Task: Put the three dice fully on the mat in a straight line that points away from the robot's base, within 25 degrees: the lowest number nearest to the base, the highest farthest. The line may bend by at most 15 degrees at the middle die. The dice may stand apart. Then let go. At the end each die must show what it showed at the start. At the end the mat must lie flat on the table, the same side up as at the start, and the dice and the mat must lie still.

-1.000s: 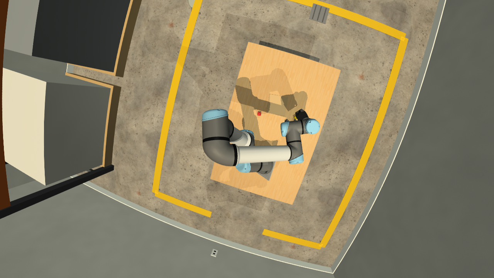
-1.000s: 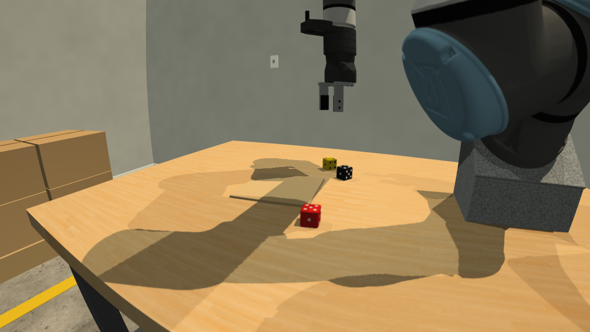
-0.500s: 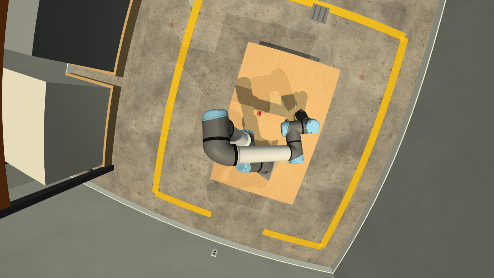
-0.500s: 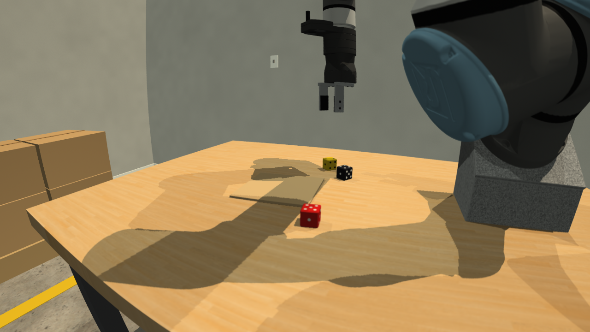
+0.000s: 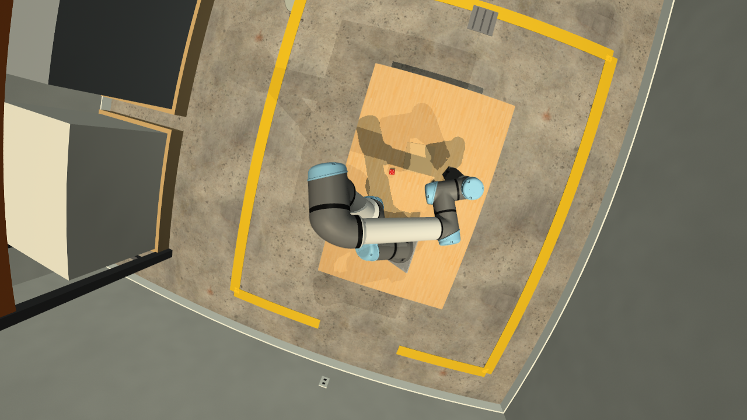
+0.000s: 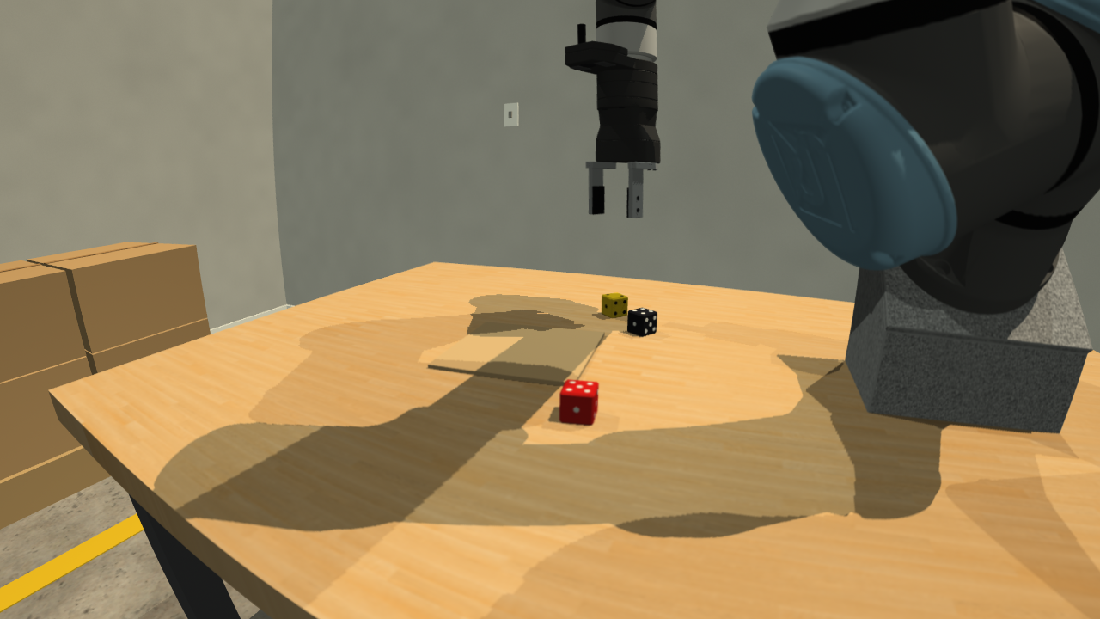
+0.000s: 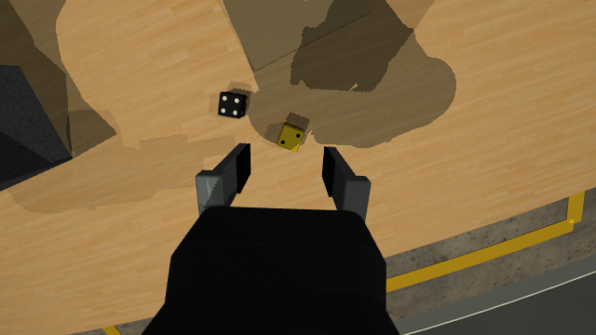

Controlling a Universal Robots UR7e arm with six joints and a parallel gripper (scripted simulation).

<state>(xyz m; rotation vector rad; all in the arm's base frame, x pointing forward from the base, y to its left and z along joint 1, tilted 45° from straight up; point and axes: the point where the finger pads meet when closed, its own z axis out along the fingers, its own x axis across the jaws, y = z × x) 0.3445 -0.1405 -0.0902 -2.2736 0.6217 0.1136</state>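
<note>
Wooden table (image 6: 230,431), hand (image 6: 615,201) high above yellow die (image 6: 614,304) — pointing down, fingers apart, empty

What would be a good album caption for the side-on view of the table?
Open gripper hangs high above a yellow die and black die; red die sits nearer, beside the mat.

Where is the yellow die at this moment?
In the wrist view the yellow die lies on the table just ahead of the open gripper, off the mat, with the black die to its left.
</note>
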